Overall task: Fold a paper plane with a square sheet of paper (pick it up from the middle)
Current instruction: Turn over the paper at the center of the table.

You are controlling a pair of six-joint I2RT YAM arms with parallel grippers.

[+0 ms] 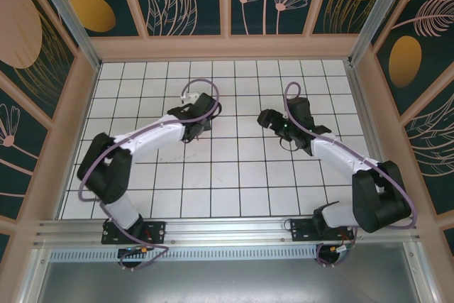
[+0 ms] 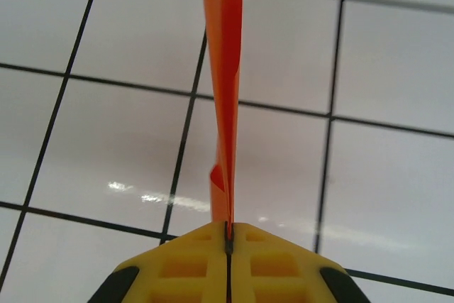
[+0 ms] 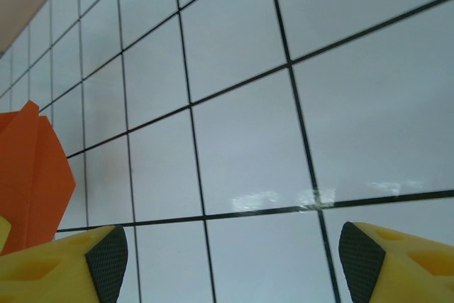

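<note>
Paper plane of thin bright orange paper | edge-on over white gridded bench, clamped in my left tool | right tool apart, near it | I'd grip firmly, lower slowly.

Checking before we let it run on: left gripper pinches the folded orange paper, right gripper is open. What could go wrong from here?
1. The left gripper pinches the orange paper only at its near edge. The rest sticks far out unsupported, so it may sag or slip.
2. The right gripper is open with the paper off beside one finger, not between the two. Closing there would likely miss, and a sideways move could crumple it.
</note>
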